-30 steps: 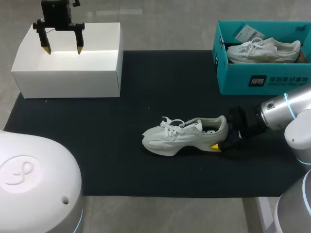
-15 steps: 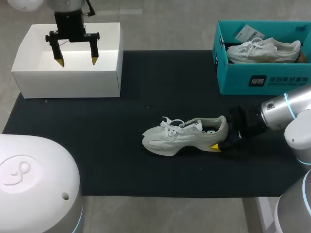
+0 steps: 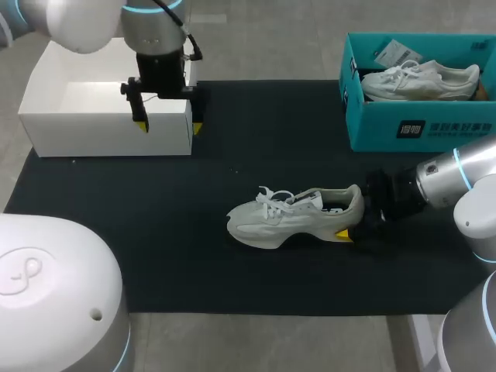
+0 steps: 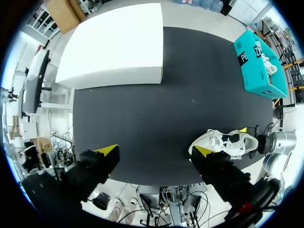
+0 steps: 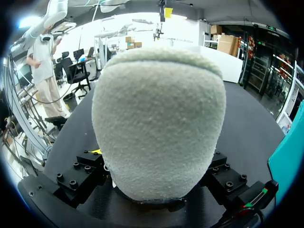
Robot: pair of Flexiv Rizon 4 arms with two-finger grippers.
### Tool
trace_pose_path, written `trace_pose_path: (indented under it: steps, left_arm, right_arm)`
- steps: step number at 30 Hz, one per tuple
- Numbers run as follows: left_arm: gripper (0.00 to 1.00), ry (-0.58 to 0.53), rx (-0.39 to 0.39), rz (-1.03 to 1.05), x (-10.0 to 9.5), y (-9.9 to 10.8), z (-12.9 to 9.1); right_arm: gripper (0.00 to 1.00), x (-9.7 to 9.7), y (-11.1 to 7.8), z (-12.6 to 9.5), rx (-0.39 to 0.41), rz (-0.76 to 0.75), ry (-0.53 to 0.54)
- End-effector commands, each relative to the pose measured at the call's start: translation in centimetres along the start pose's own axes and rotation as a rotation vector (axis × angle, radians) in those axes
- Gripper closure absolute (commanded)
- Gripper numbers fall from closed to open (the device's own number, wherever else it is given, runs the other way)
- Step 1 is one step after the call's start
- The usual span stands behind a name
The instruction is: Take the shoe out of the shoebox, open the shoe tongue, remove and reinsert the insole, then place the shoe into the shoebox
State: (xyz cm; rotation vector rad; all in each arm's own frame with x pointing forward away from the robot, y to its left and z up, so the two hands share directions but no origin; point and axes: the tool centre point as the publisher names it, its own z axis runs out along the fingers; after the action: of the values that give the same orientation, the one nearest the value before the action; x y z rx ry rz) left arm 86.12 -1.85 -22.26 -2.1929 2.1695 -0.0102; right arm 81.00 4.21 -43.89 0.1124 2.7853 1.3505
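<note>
One shoe (image 3: 294, 217) is seen lying lengthwise across the black mat (image 3: 116, 232), toe towards the left side. Its heel is clamped in the right gripper (image 3: 353, 222). The left gripper (image 3: 169, 126), fingers wide apart, is held over the white box (image 3: 46, 124) corner, well apart from the tongue.

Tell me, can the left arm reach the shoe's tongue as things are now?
Probably yes. Only bare mat lies between the open left gripper, by the white box's corner, and the shoe; the right gripper holds only the heel, leaving the tongue uncovered.
</note>
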Motion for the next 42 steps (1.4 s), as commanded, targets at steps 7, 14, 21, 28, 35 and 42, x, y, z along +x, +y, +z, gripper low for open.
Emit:
trace_pose_path:
  steps: [7,14,21,28,35,42]
  left_arm:
    - [0.00,-0.045,0.039,0.035,6.5,2.3,2.0]
    - [0.00,-0.068,0.061,0.057,10.5,4.2,2.5]
    - [0.00,-0.081,0.055,0.112,14.9,6.0,3.2]
    - [0.00,-0.100,0.087,0.138,18.9,7.7,4.0]
    - [0.00,-0.115,0.113,0.150,22.6,8.2,5.4]
    - [0.00,-0.110,0.074,0.176,24.9,8.3,7.1]
  right_arm:
    - [1.00,0.2,-0.2,0.5,0.004,0.000,-0.003]
    - [1.00,0.2,-0.2,0.5,0.004,0.000,-0.003]
    - [1.00,0.2,-0.2,0.5,0.004,0.000,-0.003]
    - [1.00,0.2,-0.2,0.5,0.004,0.000,-0.003]
    - [1.00,0.2,-0.2,0.5,0.004,0.000,-0.003]
    - [1.00,0.2,-0.2,0.5,0.004,0.000,-0.003]
